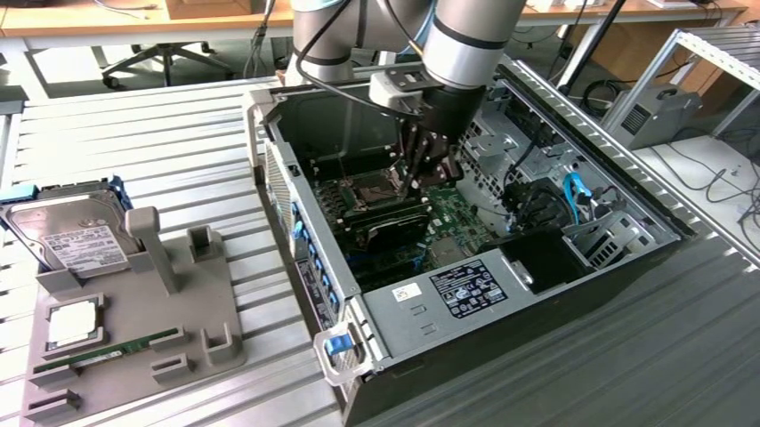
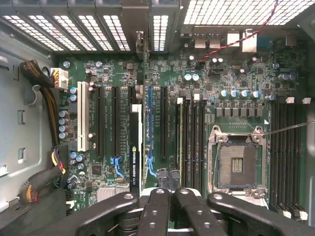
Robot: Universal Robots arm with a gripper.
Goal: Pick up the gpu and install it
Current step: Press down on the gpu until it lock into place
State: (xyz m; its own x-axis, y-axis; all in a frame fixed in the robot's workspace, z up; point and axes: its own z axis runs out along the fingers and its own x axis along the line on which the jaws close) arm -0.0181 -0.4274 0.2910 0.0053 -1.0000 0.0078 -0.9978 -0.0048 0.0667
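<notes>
While the gripper [image 2: 165,196] hangs inside the PC case [image 1: 392,307] | jaws closed, empty | gpu [image 2: 134,147] upright in motherboard [image 2: 221,83] slot | judgement: press evenly, straight down

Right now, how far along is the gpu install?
Done: the gpu is off the grey holder and inside the PC case, standing on edge above the motherboard slots.
In hand: the pincer is shut at the card's near end, down in the case.
Left: whether the card is fully seated cannot be told.
</notes>
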